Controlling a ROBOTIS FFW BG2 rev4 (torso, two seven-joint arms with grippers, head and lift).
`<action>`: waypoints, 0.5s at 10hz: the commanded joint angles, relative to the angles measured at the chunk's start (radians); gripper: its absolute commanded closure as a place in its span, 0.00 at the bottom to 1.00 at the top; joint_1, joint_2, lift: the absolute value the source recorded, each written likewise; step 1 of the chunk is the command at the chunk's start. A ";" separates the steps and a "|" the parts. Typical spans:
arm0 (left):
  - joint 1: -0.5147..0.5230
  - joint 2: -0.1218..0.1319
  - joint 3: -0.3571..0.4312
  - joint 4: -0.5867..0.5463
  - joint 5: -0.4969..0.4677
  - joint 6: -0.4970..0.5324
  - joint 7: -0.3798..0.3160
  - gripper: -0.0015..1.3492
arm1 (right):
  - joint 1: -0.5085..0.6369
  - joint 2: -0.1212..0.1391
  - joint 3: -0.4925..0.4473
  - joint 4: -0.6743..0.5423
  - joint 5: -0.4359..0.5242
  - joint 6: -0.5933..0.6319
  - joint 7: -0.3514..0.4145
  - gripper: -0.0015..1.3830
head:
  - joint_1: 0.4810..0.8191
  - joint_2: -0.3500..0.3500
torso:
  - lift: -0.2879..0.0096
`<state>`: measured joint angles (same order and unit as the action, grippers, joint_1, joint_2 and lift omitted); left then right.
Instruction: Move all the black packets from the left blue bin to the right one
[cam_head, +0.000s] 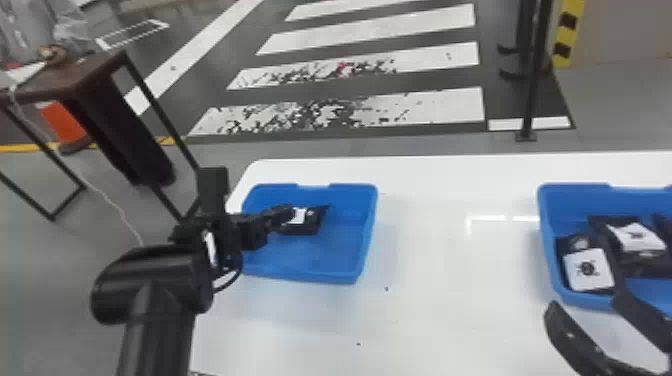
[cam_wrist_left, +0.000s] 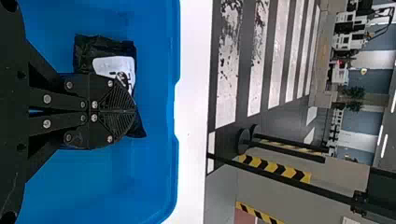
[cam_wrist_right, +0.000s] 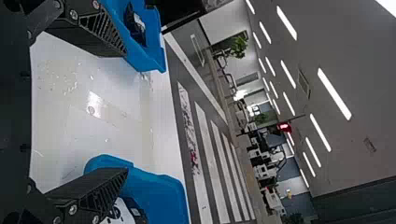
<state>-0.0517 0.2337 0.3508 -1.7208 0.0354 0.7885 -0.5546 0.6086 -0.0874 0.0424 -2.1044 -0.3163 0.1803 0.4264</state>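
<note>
In the head view, my left gripper (cam_head: 289, 212) is inside the left blue bin (cam_head: 350, 276), at a black packet (cam_head: 312, 224) with a white label. The left wrist view has the gripper (cam_wrist_left: 134, 111) with both fingers together on the packet (cam_wrist_left: 100, 46), which spreads out on both sides of them. My right gripper (cam_head: 584, 300) stands open at the near edge of the right blue bin (cam_head: 547, 240), where several labelled black packets (cam_head: 589, 270) lie. Nothing is between the fingers of the right gripper (cam_wrist_right: 125, 111) in the right wrist view.
Both bins stand on a white table (cam_head: 450, 310), with a wide stretch of tabletop between them. A brown side table (cam_head: 75, 75) with thin metal legs is beyond the left end. A black post (cam_head: 531, 90) rises from the floor behind the table.
</note>
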 joint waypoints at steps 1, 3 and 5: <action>0.000 -0.005 0.014 -0.003 -0.014 0.012 0.022 0.79 | 0.000 0.000 0.001 0.000 -0.001 0.004 0.000 0.12 | 0.63 0.97 | 0.50; -0.039 -0.001 0.030 0.004 -0.047 0.078 0.038 0.10 | 0.000 0.000 -0.001 0.005 -0.005 0.011 0.002 0.12 | 0.63 1.00 | 0.50; -0.130 0.027 -0.028 0.075 -0.127 0.110 0.038 0.10 | -0.005 0.000 0.001 0.010 -0.011 0.016 0.003 0.12 | 0.63 1.00 | 0.50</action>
<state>-0.1555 0.2530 0.3388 -1.6678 -0.0686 0.8924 -0.5164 0.6046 -0.0874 0.0434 -2.0965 -0.3250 0.1939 0.4302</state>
